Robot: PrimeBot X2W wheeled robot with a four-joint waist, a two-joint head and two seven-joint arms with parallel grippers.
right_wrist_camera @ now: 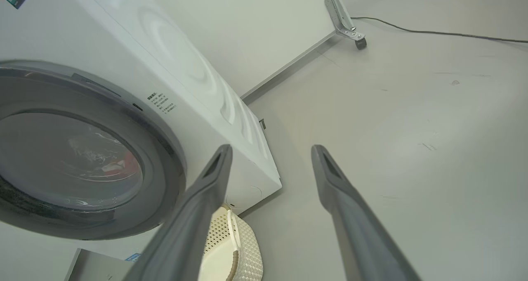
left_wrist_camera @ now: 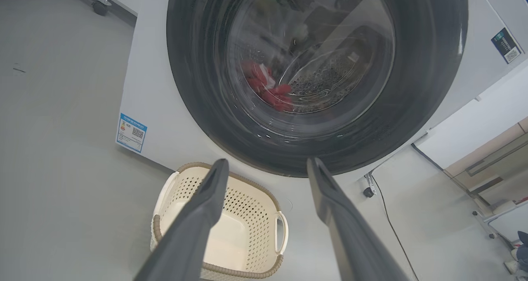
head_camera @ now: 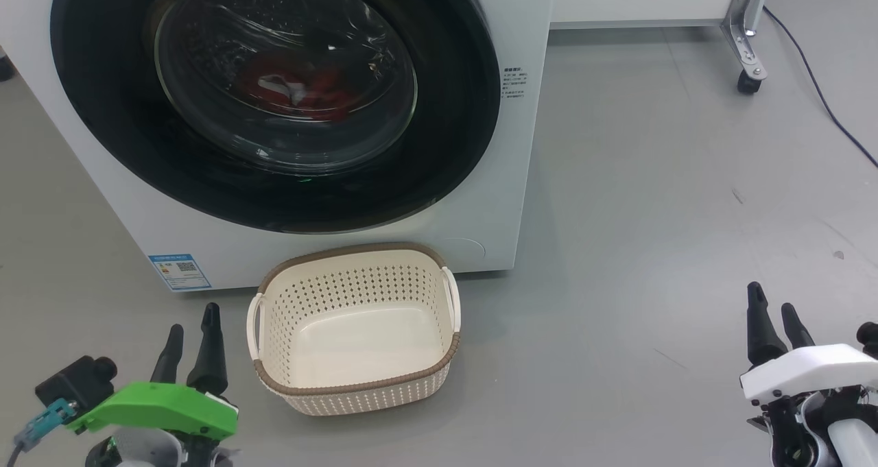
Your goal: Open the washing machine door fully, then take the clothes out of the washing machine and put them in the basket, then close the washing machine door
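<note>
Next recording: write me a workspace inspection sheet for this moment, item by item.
Surface: grey floor, a few faint scuffs.
Job's things: washing machine door shut; the clothes, red, seen through its glass inside the washing machine; basket empty, on the floor just in front of the machine.
Clutter: nothing seen.
Grippers: left gripper and right gripper low, jaws open, holding nothing.
Cables: dark cable on the floor at right, away from the basket.
Surroundings: metal leg with castor beyond the machine; blue label on its lower corner.
</note>
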